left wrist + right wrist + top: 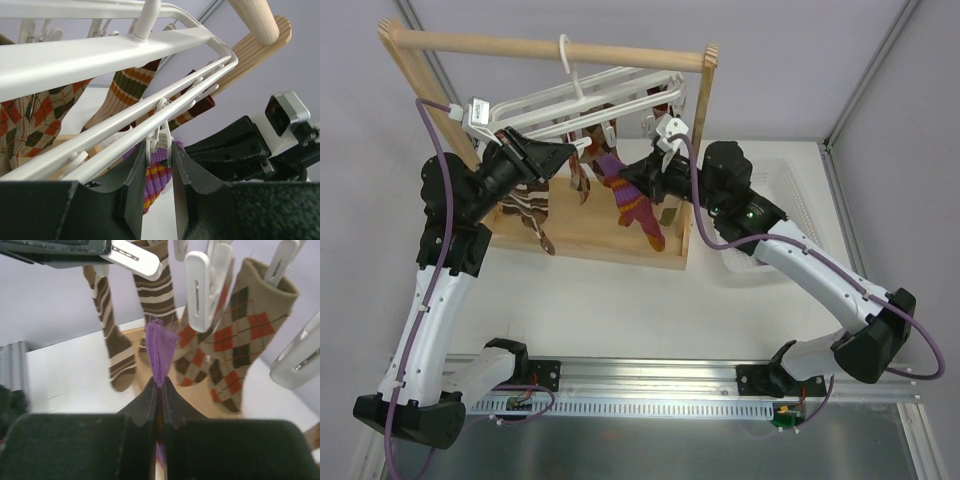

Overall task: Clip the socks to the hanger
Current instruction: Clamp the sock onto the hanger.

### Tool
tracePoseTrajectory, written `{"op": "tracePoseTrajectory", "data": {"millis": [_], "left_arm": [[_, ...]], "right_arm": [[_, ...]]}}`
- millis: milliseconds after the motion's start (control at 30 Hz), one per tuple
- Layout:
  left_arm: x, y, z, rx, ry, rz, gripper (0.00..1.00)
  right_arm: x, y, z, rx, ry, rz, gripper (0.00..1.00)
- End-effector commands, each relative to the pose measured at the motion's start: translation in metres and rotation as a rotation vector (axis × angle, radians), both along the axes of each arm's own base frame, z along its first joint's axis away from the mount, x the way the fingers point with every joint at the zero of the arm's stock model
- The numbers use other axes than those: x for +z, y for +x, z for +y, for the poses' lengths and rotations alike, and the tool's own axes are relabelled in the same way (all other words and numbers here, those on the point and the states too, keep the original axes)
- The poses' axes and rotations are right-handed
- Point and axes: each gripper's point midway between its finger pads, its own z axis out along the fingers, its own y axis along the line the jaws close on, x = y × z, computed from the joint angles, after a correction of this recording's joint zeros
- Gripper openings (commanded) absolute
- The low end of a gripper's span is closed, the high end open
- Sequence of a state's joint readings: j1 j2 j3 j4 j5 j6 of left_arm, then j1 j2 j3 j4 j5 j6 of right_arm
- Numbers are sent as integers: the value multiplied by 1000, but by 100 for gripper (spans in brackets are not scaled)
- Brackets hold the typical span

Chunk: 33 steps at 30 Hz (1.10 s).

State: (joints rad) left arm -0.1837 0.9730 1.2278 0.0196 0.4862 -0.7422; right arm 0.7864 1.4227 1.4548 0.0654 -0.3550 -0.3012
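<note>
The white hanger [590,100] hangs by its hook from the wooden rack's top bar. My left gripper [565,155] is shut on one of its small white clips [160,142], its fingers [134,185] pressing the clip from both sides. Just behind that clip hangs the purple sock [155,177] with orange-yellow bands. My right gripper [160,382] is shut on this purple sock's cuff [161,352], holding it edge-up below the clips; from above the sock [635,205] dangles under the hanger. Brown-white striped socks [117,355] and brown argyle socks [240,335] hang clipped.
The wooden rack [550,48] stands on a wooden base [590,230] at the back of the table. A white plastic basket [790,185] lies to the right, behind my right arm. Free white clips [202,290] dangle close above my right gripper. The right arm's black body [235,150] is close beside my left fingers.
</note>
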Motion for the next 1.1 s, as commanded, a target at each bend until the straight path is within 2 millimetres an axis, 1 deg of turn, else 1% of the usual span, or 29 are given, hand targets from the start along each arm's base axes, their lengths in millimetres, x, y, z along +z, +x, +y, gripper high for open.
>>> {"op": "tracePoseTrajectory", "data": {"millis": [0, 33, 67, 100, 133, 167, 200, 233, 267, 300, 333, 367, 400, 433, 467, 533, 567, 667, 700, 733, 767, 833, 867, 900, 1000, 1067], "left_arm": [[3, -12, -5, -32, -12, 34, 12], [3, -11, -4, -24, -15, 37, 12], [3, -11, -4, -24, -17, 41, 12], [3, -10, -4, -23, -21, 45, 12], [1, -9, -4, -25, -23, 54, 12], [0, -8, -4, -22, -31, 64, 11], [-1, -7, -5, -22, -35, 74, 11], [-1, -6, -4, -20, -42, 81, 11], [-3, -4, -4, -15, -44, 87, 11], [-2, -4, -4, -15, -47, 88, 11], [-3, -4, -4, -15, -48, 93, 11], [-4, -3, -4, -14, -51, 98, 11], [-3, -3, -4, -14, -53, 97, 11], [-4, -3, -4, -14, -53, 99, 11], [-2, -5, -4, -14, -53, 93, 11], [-1, -5, -4, -14, -54, 91, 11], [0, -6, -3, -13, -54, 91, 11], [2, -7, -3, -10, -57, 84, 11], [2, -9, -3, -15, -58, 89, 11], [2, -9, -3, -15, -58, 89, 11], [3, -10, -3, -15, -57, 85, 11], [3, -11, -2, -12, -56, 87, 12], [4, -12, -2, -10, -57, 84, 12], [3, -13, -2, -10, -57, 86, 12], [1, -14, -1, -10, -56, 90, 12], [-1, -13, -1, -9, -57, 98, 12]], "right_arm": [[46, -2, -16, -83, 84, -281, 1], [44, -4, -15, -81, 79, -305, 1], [49, -4, -15, -91, 79, -374, 1], [53, -13, -13, -79, 85, -409, 1], [44, -16, -9, -72, 61, -438, 1], [49, -15, -10, -100, 65, -483, 1], [48, -23, -3, -96, 29, -563, 1], [45, -20, -4, -136, 0, -590, 1], [47, -30, 4, -133, -7, -627, 1], [44, -28, 8, -155, -66, -716, 1], [43, -28, 10, -173, -94, -757, 1], [43, -23, 8, -238, -123, -805, 1], [42, -30, 15, -246, -135, -850, 1], [39, -27, 19, -276, -194, -943, 1], [43, -27, 19, -329, -181, -991, 1], [36, -23, 24, -371, -221, -1078, 1], [44, -23, 21, -405, -180, -1102, 1], [45, -21, 24, -435, -165, -1147, 1], [43, -21, 26, -435, -170, -1165, 1], [47, -22, 24, -461, -166, -1203, 1], [44, -18, 26, -475, -172, -1210, 1], [49, -13, 19, -538, -155, -1214, 1], [60, -11, 9, -595, -114, -1230, 1], [62, -10, 7, -615, -98, -1230, 1], [69, -10, 0, -622, -60, -1223, 1], [70, -12, 1, -595, -56, -1227, 1]]}}
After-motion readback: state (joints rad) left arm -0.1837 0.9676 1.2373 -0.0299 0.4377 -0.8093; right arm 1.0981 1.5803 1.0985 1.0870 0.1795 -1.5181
